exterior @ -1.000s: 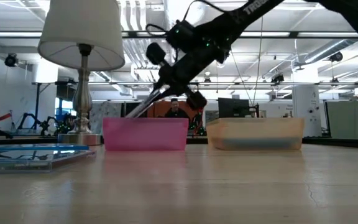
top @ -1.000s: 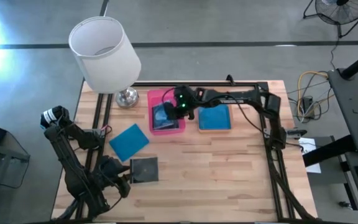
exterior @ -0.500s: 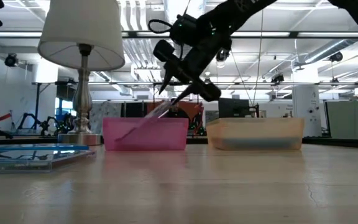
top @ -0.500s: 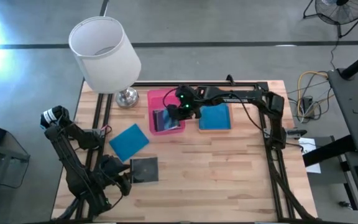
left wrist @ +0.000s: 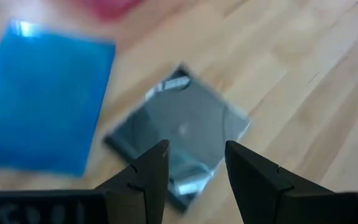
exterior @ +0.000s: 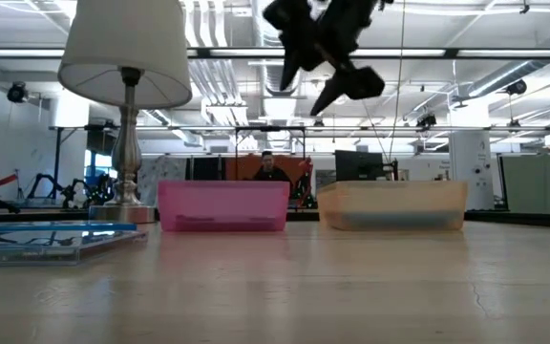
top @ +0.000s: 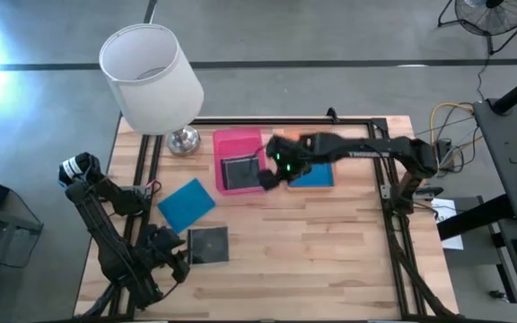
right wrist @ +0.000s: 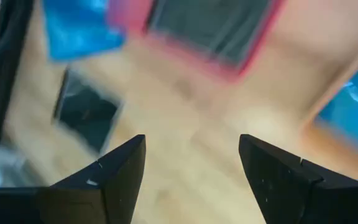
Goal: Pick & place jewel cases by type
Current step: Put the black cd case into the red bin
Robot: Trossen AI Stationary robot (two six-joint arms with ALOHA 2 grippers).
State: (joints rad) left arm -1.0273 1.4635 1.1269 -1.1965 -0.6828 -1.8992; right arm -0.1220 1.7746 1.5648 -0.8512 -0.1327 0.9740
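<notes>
Right gripper (top: 270, 176) is up above the table between the pink tray (top: 239, 141) and the orange tray (top: 311, 187), fingers spread wide, nothing in them. Low view has it high over the two trays. One clear/grey jewel case (top: 237, 170) lies flat inside the pink tray; right wrist view shows that same grey case (right wrist: 213, 28) in the tray, well beyond the fingers (right wrist: 117, 180). A blue jewel case (top: 312, 169) sits in the orange tray.

Left gripper (top: 176, 257) is up high at the near-left part of the table, just beside a second clear/grey jewel case (top: 208, 243) lying flat on the wood. Left wrist view: fingers (left wrist: 148, 177) slightly apart, empty, with that grey case (left wrist: 178, 132) directly past them. Another blue jewel case (top: 187, 204) lies on the table near that grey one, toward the lamp (top: 151, 81); cannot tell if the two cases touch.

A person (exterior: 269, 168) shows in the room behind the pink tray in the low view.
</notes>
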